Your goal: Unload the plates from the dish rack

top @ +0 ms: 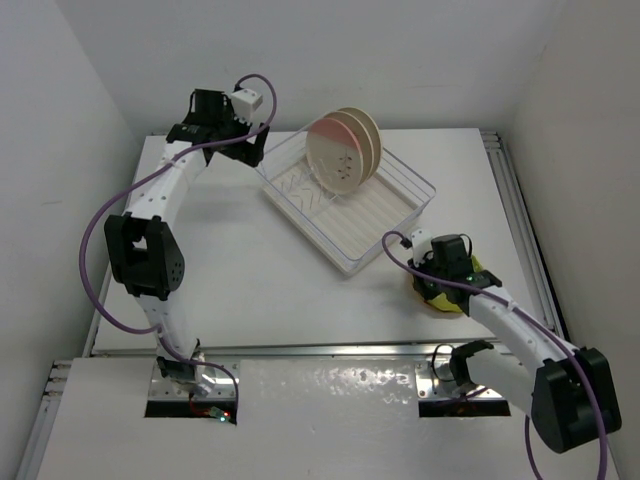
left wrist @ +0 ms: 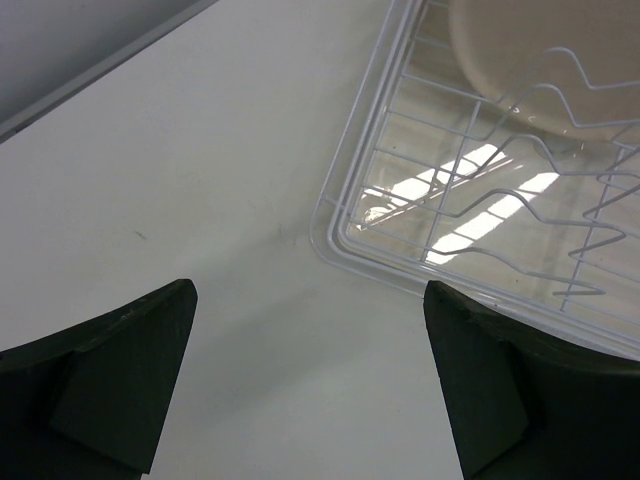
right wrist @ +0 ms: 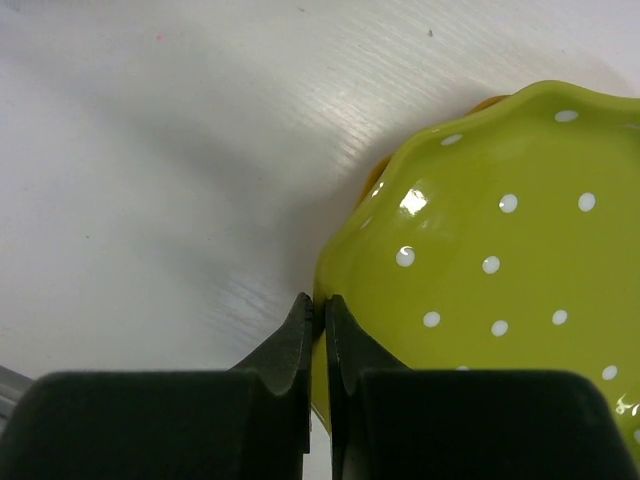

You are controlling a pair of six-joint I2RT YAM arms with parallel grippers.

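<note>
The dish rack (top: 378, 226) sits slantwise in the middle of the white counter (top: 250, 262). Three plates stand on edge at its far end: the pale pink plate (top: 336, 160) in front, two beige plates (top: 369, 128) close behind it.

At the rack's far-left corner hangs the left claw (left wrist: 308, 300), fingers spread wide and holding nothing. It hovers over bare counter just outside the rack's rim, and the wrist view shows the wire frame and the bottom edge of a standing plate.

Off the rack's near-right corner, apart from it, the yellow-green plate (right wrist: 500, 250) with white dots lies flat. It rests on the orange-yellow plate (top: 429, 300), of which only a sliver peeks out.

The right claw (right wrist: 320, 305) is low at the left rim of that green plate, its fingers pressed together with hardly a slit between them. From here I can't tell whether the tips touch the rim or sit just beside it; they don't appear to grip it.
</note>
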